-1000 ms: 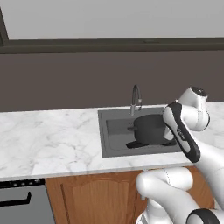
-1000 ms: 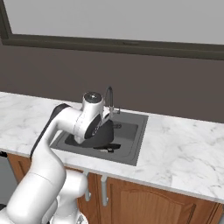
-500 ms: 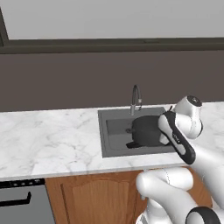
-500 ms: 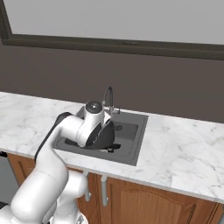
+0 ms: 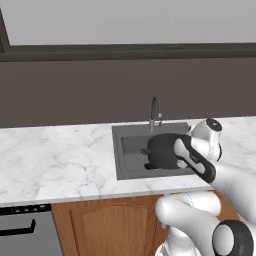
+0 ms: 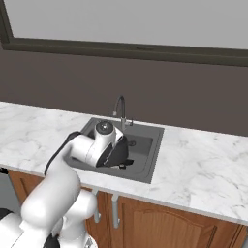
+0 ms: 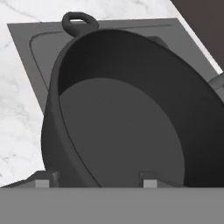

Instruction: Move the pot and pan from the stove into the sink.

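presently, entries as seen:
pot (image 5: 162,151): dark grey, tilted, inside the sink (image 5: 131,150) basin, below the faucet (image 5: 155,111).
gripper (image 7: 96,181): fingers straddled the pot's near wall, wide open.
counter (image 5: 60,160): white marble around the sink.

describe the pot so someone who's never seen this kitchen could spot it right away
Find the marble counter under the dark wall, then the dark grey sink recessed in it, with a curved faucet behind. The pot is the deep, dark grey cylinder over that basin at the white arm's end, with a small loop handle on its side.
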Available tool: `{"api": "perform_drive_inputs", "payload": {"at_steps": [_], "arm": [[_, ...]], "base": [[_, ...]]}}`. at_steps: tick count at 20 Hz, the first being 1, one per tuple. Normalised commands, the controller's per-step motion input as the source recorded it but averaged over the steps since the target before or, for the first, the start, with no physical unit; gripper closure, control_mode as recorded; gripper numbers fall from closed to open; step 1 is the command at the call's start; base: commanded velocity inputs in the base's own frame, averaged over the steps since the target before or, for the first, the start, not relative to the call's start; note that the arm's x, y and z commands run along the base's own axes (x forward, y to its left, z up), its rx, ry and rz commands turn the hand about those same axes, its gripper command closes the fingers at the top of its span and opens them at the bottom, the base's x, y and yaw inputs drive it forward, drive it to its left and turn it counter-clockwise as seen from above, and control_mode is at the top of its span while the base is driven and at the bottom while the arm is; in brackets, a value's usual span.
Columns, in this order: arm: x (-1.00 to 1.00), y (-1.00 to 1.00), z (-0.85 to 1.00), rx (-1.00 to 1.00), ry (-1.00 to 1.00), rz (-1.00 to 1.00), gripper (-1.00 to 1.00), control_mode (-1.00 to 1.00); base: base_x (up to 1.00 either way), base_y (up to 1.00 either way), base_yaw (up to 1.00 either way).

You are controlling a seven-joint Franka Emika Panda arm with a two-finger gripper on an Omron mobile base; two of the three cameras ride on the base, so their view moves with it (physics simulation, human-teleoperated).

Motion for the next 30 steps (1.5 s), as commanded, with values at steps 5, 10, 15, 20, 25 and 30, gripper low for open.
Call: {"api": "perform_drive_inputs", "payload": {"at_steps": [5, 10, 15, 20, 25, 30], "arm": [[0.32, 0.00, -0.31, -0.02, -0.01, 0.00, 1.00, -1.00], [0.29, 0.00, -0.23, -0.02, -0.01, 0.00, 1.00, -1.00], [0.07, 0.00, -0.05, 0.00, 0.00, 0.00, 1.00, -1.00], [0.51, 0.00, -0.12, -0.01, 0.00, -0.01, 1.00, -1.00], [0.43, 0.00, -0.18, -0.02, 0.00, 0.00, 1.00, -1.00], [0.28, 0.00, -0.28, -0.03, 0.00, 0.00, 1.00, -1.00]], "base": [[0.00, 0.00, 0.00], [0.00, 0.00, 0.00], [0.00, 0.00, 0.00], [0.00, 0.00, 0.00], [0.00, 0.00, 0.00], [0.00, 0.00, 0.00]]}}
